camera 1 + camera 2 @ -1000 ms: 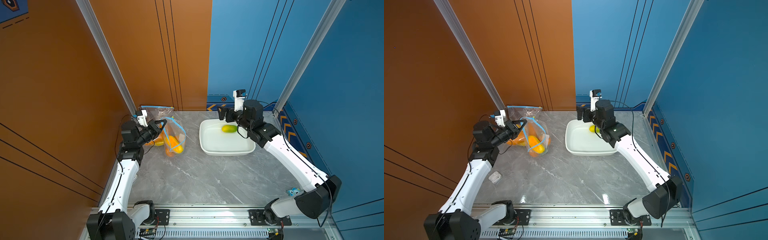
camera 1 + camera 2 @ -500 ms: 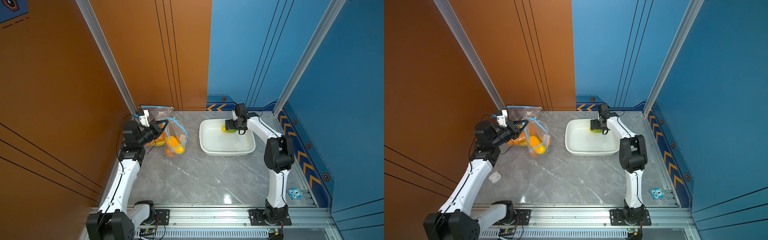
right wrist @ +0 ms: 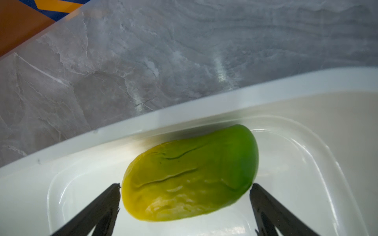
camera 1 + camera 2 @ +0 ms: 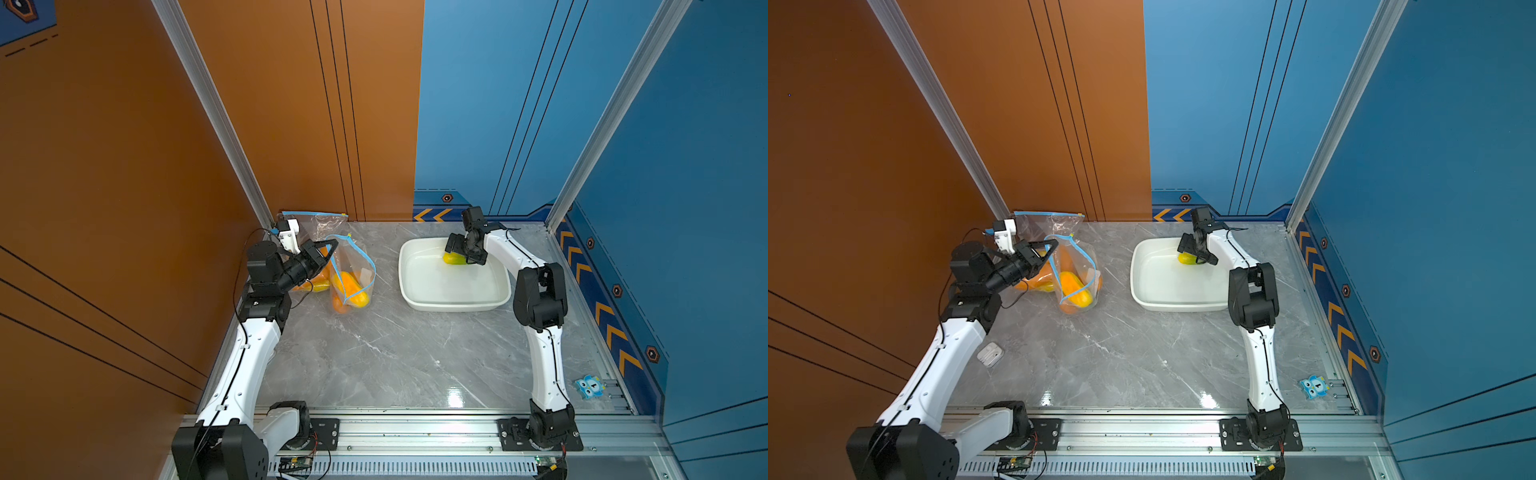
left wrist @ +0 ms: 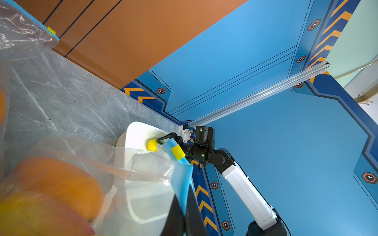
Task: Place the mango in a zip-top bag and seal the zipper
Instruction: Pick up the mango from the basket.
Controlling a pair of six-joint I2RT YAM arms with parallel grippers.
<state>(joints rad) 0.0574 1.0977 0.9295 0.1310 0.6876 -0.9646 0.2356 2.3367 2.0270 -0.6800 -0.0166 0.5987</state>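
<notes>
**Marble Work Surface: Mango in Tray, Bag Held at Zipper**

Grey marble tabletop (image 4: pixel 395 353) was enclosed by orange wall panels (image 4: pixel 291 104) and blue wall panels (image 4: pixel 478 104).

**Mango position.** The mango (image 4: pixel 454 259) was located inside the white tray (image 4: pixel 457 305). It was seen resting on the tray floor in the far half, close beside the far tray wall. This was confirmed in both top views.

**Mango orientation.** The long axis was laid flat, roughly along the far tray wall, running across the table from the robot's left to its right. The yellow end was pointed toward the robot's left, toward the zip-top bag (image 4: pixel 357 270). The green end was pointed right and, in the right wrist view, was angled slightly nearer the tray wall.

**Right gripper.** The right gripper (image 3: pixel 185 188) was positioned over the mango with its jaws spread wide. One fingertip was set just beside each end, so the long axis was spanned. Contact could not be determined.

**Left gripper.** The left gripper (image 4: pixel 330 248) was closed on the blue zipper strip (image 5: pixel 182 179) of the zip-top bag. The bag was held up with its mouth open, and orange and yellow fruit (image 4: pixel 349 289) was seen inside. A yellow slider (image 5: pixel 177 152) was seated on the strip.

**Other items.** A second bag (image 4: pixel 320 224) was noted in the far left corner. A blue owl figure (image 4: pixel 589 386) was noted near the right front edge.
</notes>
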